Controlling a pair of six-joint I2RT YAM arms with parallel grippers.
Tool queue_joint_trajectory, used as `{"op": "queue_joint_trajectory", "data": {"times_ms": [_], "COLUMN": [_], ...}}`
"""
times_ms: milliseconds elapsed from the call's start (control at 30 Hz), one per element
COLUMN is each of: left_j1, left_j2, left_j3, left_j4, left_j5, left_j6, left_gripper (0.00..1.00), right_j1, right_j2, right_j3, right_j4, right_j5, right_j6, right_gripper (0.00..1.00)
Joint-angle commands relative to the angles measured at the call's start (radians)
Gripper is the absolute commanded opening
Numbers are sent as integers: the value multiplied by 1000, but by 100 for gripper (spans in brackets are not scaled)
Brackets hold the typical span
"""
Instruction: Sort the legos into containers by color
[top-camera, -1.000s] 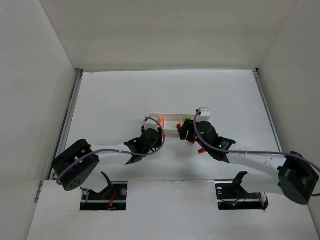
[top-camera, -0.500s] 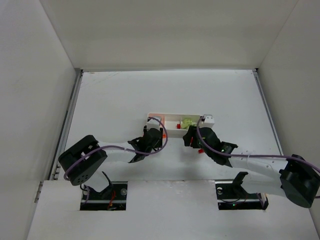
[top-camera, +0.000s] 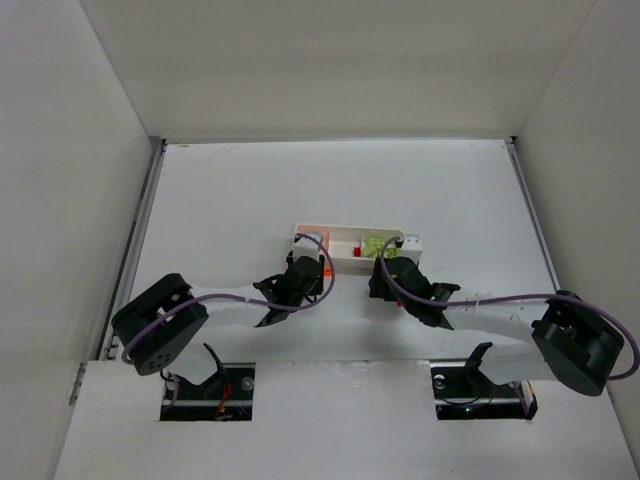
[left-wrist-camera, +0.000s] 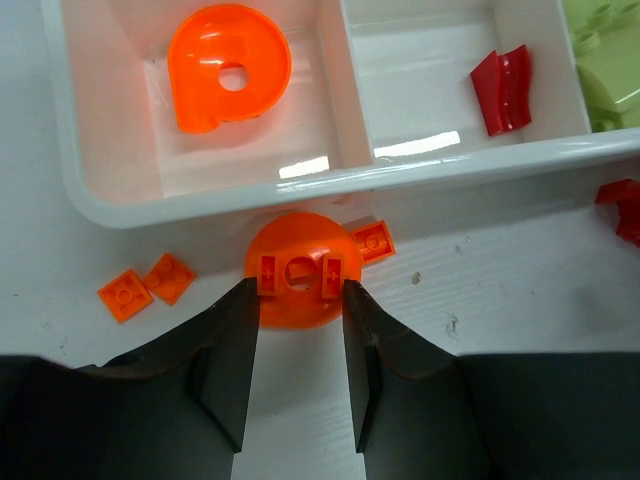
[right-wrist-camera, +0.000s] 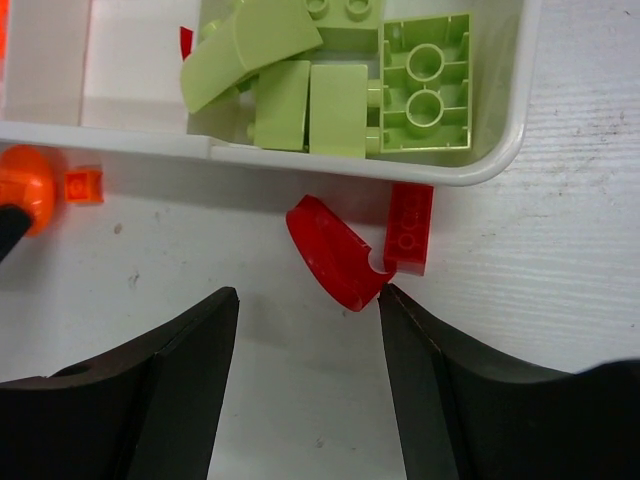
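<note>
Left wrist view: the left claw (left-wrist-camera: 300, 292) sits on the near side of the tray (left-wrist-camera: 300, 190), its fingers (left-wrist-camera: 232, 350) flanking an orange dome (left-wrist-camera: 300, 240) that lies on the surface (left-wrist-camera: 520, 300) against the tray's near wall. The fingertips meet the dome's edges, but I cannot tell whether they are pinching it. A small orange tile (left-wrist-camera: 372, 240) touches the dome, and two orange plates (left-wrist-camera: 147, 287) lie near the tray's left corner. Inside the tray, the left compartment holds an orange round piece (left-wrist-camera: 228, 68) and the middle one a red piece (left-wrist-camera: 502, 90).

Right wrist view: the right claw (right-wrist-camera: 305, 298) is spread and holds nothing. It is near the tray's right end, where the green legos (right-wrist-camera: 330, 80) fill the end compartment. A red curved piece (right-wrist-camera: 335, 255) and a red brick (right-wrist-camera: 410, 228) lie touching each other on the surface, just outside that compartment's near wall.
</note>
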Motion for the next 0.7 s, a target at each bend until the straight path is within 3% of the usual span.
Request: {"op": "queue_joint_trajectory", "data": {"times_ms": [0, 367, 500, 667], "left_j1": [-12, -46, -31, 38], "left_j2": [-104, -337, -415, -386], "left_j3": [-29, -44, -8, 75], "left_j4": [-17, -202, -245, -246], "left_j5": [-20, -20, -6, 40], "left_j6": [-6, -38, -35, -23], "left_gripper": [15, 14, 15, 15], "right_j1": [8, 15, 15, 15], "right_j2": [29, 155, 163, 149], "right_j3": [51, 123, 137, 143], "right_j4": [2, 5, 0, -5], "right_j5": [48, 77, 88, 115], "right_j6": [-7, -21, -22, -24], "right_gripper": [64, 54, 58, 60]}}
